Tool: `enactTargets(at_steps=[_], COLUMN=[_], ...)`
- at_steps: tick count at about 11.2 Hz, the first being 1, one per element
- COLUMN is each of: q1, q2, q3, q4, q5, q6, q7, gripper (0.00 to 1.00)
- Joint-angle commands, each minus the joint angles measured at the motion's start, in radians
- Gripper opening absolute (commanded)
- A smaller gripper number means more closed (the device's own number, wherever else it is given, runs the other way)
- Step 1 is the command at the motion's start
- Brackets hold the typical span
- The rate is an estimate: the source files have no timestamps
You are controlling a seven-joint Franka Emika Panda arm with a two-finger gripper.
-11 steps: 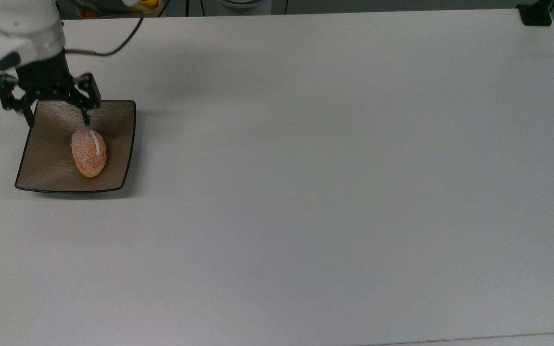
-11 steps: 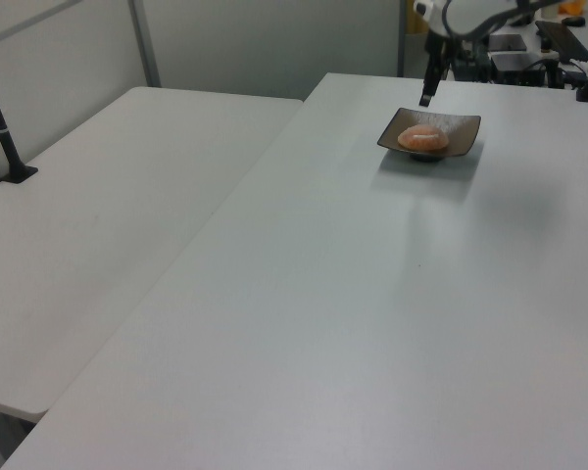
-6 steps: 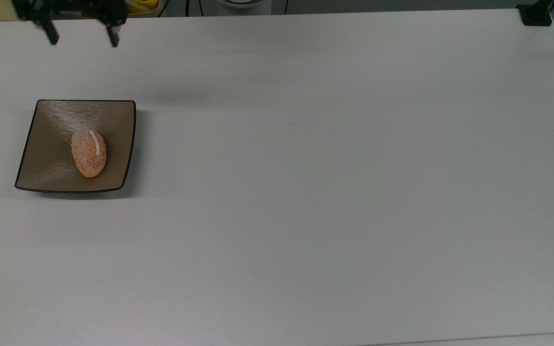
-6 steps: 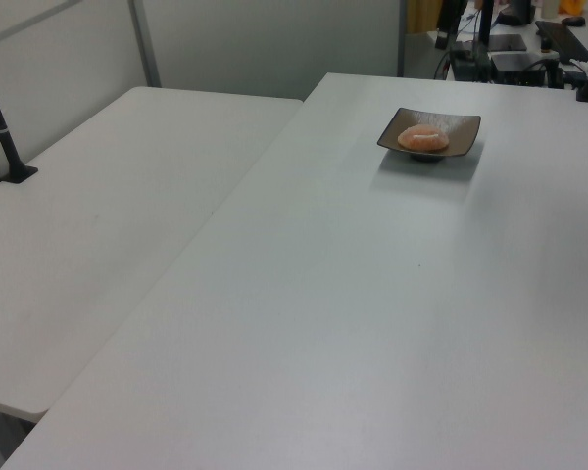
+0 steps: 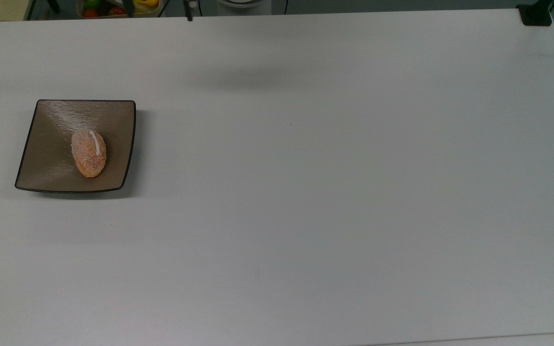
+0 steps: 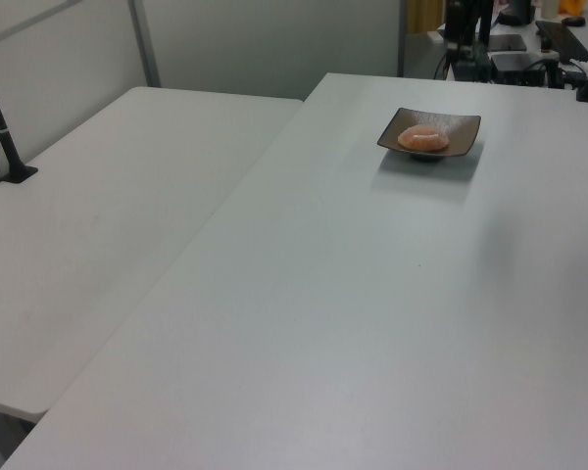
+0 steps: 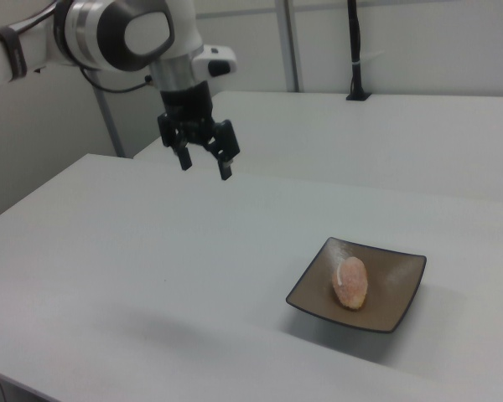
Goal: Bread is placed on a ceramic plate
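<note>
Right view: tool (image 7: 204,164) hangs empty above the table (image 7: 151,276), fingers spread apart, well away from the plate | bread (image 7: 350,282) lies near the middle of the ceramic plate (image 7: 396,303) | top view: plate near the top view's left edge

A wide white table (image 5: 334,202) fills the scene. A second white table (image 6: 98,215) stands just beside it, on the left view's left. A black clamp (image 5: 535,14) sits at the wide table's far right corner in the top view. A tray of colourful fruit (image 5: 113,7) lies beyond its far edge.
</note>
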Motion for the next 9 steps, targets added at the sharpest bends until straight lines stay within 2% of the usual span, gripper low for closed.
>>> enactTargets(at_steps=[1,9], q1=[0.055,0.055], q2=[-0.084,-0.075], q3=[-0.016,-0.018], q4=[-0.152,-0.144], q5=[-0.017,-0.015], q6=[0.101,0.103], q7=[0.024,0.030], gripper=[1.00,1.00])
